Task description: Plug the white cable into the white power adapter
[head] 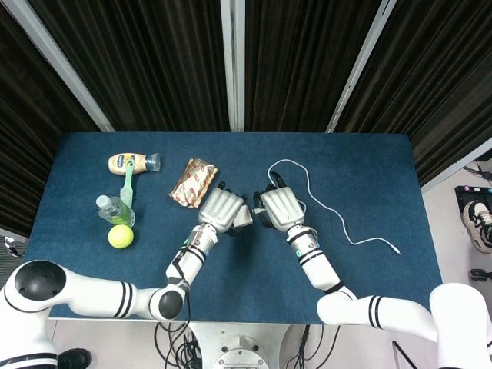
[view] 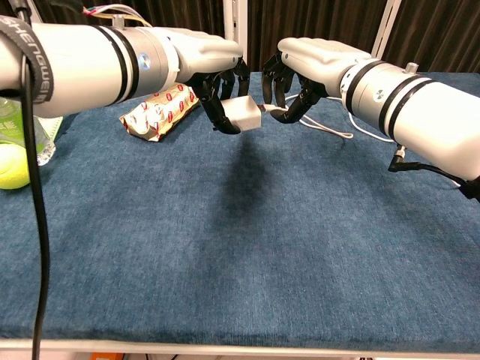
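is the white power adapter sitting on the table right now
No, the left hand holds the white power adapter up above the blue table, with its shadow showing on the cloth below.

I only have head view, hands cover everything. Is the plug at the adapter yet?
Observer: In chest view the plug tip meets the side face of the adapter; whether it is seated, I cannot tell.
Operator: Who holds what?
Observer: The left hand grips the adapter from above with its dark fingers; the right hand pinches the plug end of the white cable.
Operator: Are they on the table?
Observer: No. Both are held up off the blue table, with a shadow on the cloth below the adapter.
Operator: Cable slack?
Observer: It trails behind the right hand onto the cloth.
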Tool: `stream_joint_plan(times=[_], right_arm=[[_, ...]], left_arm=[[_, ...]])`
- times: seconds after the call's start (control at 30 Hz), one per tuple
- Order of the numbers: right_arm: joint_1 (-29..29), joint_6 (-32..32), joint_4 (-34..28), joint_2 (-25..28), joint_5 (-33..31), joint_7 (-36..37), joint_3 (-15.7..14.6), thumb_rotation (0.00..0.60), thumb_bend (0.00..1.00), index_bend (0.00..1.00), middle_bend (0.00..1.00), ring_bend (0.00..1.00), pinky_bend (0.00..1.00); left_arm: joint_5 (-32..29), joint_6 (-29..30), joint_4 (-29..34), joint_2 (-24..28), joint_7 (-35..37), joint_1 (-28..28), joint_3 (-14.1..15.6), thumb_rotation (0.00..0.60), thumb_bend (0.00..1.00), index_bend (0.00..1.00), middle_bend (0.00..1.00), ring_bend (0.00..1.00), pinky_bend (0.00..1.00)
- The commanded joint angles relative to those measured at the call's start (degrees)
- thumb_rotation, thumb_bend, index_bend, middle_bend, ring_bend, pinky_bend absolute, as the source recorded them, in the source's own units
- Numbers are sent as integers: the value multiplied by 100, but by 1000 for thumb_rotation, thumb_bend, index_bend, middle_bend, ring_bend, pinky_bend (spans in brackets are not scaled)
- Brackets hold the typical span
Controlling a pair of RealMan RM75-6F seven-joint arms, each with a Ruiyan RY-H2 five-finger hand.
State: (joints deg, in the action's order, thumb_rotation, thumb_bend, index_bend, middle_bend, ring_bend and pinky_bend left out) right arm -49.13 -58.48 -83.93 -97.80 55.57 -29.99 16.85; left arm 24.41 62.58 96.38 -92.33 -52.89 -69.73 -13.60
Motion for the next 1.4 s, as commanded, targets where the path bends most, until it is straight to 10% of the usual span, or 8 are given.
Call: stream_joint_plan(times=[0.03,1.4], right_arm=[[-14,-10,9,-7,-4,-5,-10,600,369,695,545,326,0],[-226,-157,-33,-279,-302,-312,-86,600,369,700,545,328,0]], left_arm=[[-23,1,-9,-3,1,-17,4,484,243,424,481,342,188],[-258,66,-115,-56,-104,-235,124,483,243,424,481,342,191]])
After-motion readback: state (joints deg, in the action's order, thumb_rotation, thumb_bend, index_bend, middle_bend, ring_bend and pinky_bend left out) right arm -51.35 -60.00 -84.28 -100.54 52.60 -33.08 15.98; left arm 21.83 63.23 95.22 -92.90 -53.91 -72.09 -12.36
